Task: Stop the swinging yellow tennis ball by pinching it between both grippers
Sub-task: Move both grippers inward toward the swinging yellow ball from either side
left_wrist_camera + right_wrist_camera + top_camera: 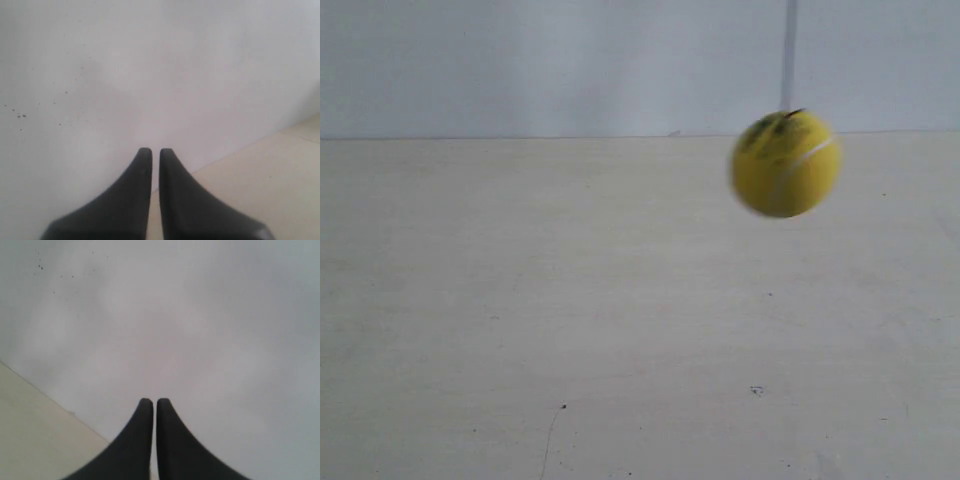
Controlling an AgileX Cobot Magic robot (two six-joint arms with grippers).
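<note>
above the table (520,320), yellow tennis ball (786,164) hangs apart from grippers (151,150) (151,400).

No legible text, number, brand or sign in any view. Yellow tennis ball (786,163): small dark print near top, beside white seam, too motion-blurred to read.

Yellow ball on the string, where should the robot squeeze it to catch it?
Probably across its widest middle, the left gripper and the right gripper pressing from opposite sides. The ball is round, so off-centre presses would slip, and the string leaves its top.
</note>
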